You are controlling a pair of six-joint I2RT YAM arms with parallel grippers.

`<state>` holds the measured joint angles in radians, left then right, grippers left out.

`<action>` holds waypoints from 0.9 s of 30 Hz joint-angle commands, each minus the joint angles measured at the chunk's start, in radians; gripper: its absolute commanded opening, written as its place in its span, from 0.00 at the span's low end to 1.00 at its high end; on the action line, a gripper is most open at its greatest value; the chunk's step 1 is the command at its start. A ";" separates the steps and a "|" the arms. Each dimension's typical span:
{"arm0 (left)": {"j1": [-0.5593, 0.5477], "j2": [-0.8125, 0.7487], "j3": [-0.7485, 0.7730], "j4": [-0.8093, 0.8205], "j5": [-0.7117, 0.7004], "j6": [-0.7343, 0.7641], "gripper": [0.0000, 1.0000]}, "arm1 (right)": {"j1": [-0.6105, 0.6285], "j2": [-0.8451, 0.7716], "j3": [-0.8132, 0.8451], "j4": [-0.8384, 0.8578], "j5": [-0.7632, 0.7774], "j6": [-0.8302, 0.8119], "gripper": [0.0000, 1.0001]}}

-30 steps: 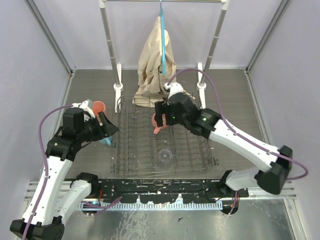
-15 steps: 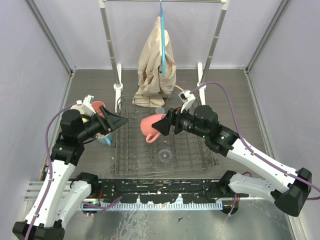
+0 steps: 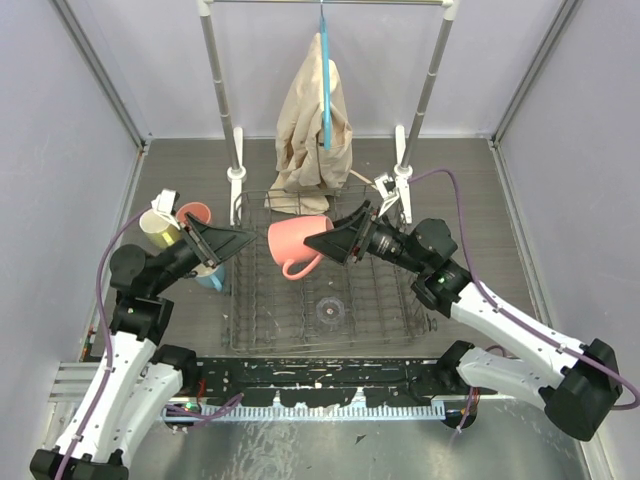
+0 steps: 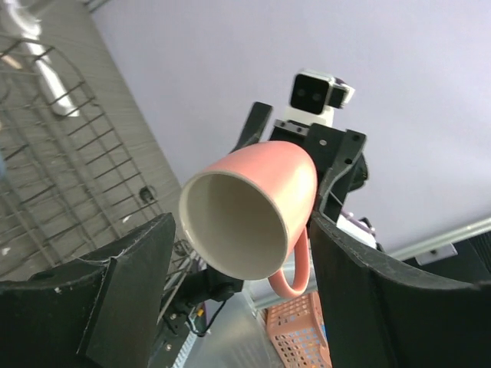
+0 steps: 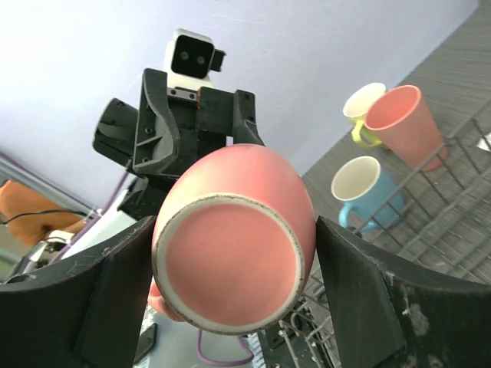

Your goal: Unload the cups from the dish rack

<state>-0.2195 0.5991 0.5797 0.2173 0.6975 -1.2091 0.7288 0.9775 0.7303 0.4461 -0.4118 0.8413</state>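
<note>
My right gripper is shut on the base end of a salmon-pink mug, held on its side above the dish rack, mouth facing left. In the right wrist view the mug's bottom fills the gap between the pads. My left gripper stands open just left of the rim; its view looks straight into the mug between its fingers. A clear glass stands in the rack. On the table left of the rack stand a yellow mug, a pink cup and a light blue mug.
A silver clothes rail with beige cloth and a blue hanger stands behind the rack, its feet at the rack's back corners. Lilac walls close in both sides. An orange perforated basket shows beyond the table in the left wrist view.
The right arm lifted the pink mug off the rack, turned it sideways and carried it left. The left gripper rose, swung toward the mug and opened slightly wider.
</note>
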 commanded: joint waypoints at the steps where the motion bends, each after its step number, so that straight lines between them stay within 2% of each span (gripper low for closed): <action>1: -0.028 -0.015 -0.028 0.183 0.039 -0.094 0.77 | -0.002 0.010 0.024 0.276 -0.048 0.082 0.00; 13: -0.221 0.023 -0.021 0.230 -0.035 -0.052 0.72 | -0.002 0.061 0.038 0.310 -0.072 0.094 0.01; 18: -0.274 0.062 -0.013 0.223 -0.076 -0.035 0.59 | -0.002 0.068 0.037 0.313 -0.078 0.095 0.01; 23: -0.305 0.071 -0.005 0.226 -0.107 -0.015 0.56 | -0.003 0.067 0.034 0.308 -0.084 0.091 0.01; 27: -0.308 0.065 -0.007 0.224 -0.132 -0.013 0.40 | -0.002 0.059 0.018 0.309 -0.082 0.086 0.01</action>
<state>-0.5217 0.6773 0.5640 0.4065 0.6064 -1.2469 0.7288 1.0607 0.7303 0.5983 -0.4923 0.9192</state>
